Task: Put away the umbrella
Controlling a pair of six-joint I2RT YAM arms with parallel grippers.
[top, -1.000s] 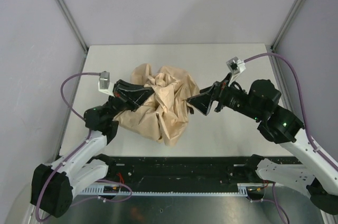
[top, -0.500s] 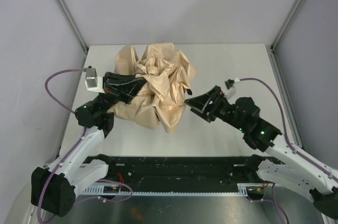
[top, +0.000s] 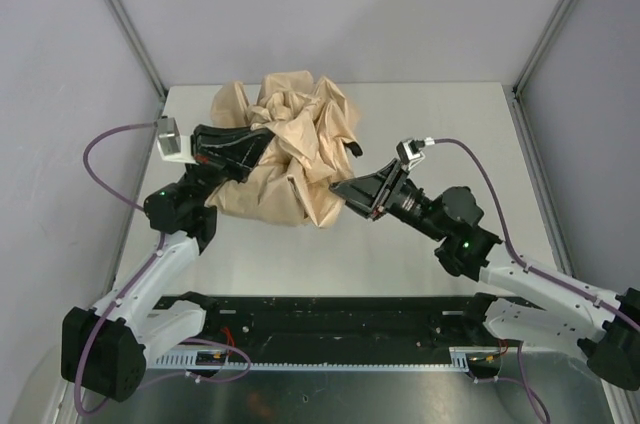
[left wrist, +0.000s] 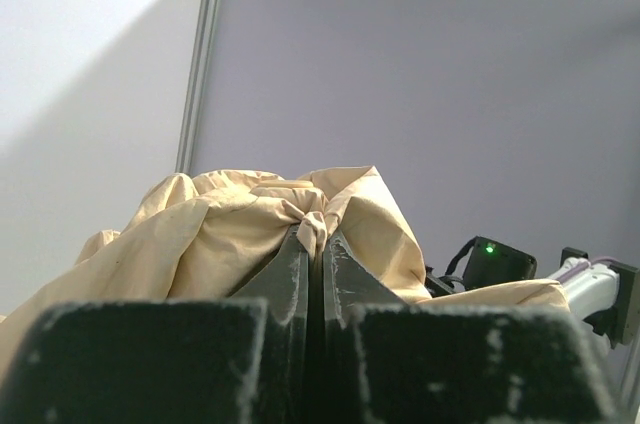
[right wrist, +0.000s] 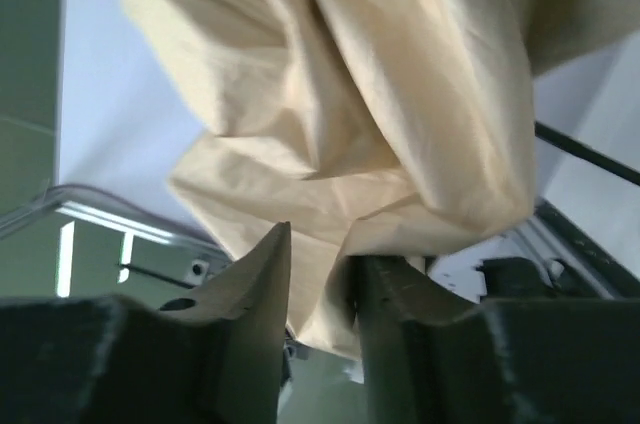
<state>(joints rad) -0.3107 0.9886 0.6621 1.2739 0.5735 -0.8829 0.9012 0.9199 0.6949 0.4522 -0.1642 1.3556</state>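
The umbrella [top: 290,154] is a crumpled heap of pale beige fabric held up above the white table's back left, with a thin black piece [top: 352,149] poking out at its right. My left gripper [top: 262,144] reaches into the heap from the left. In the left wrist view this gripper [left wrist: 322,234] is shut on a pinched fold of the umbrella [left wrist: 230,224]. My right gripper [top: 338,189] meets the heap's lower right edge. In the right wrist view its jaws [right wrist: 322,249] stand partly apart, and a hanging flap of the umbrella [right wrist: 400,94] droops between them, touching the right finger [right wrist: 390,279]. Handle and shaft are hidden.
The white table [top: 430,124] is ringed by grey walls, with metal corner posts at back left [top: 120,14] and back right [top: 560,14]. A black rail [top: 340,319] runs along the near edge between the arm bases. Purple cables loop off both wrists.
The left gripper has lifted and dragged the fabric back and to the left. The right arm swung down and leftward to the heap's lower edge, and its jaws have narrowed around a flap.
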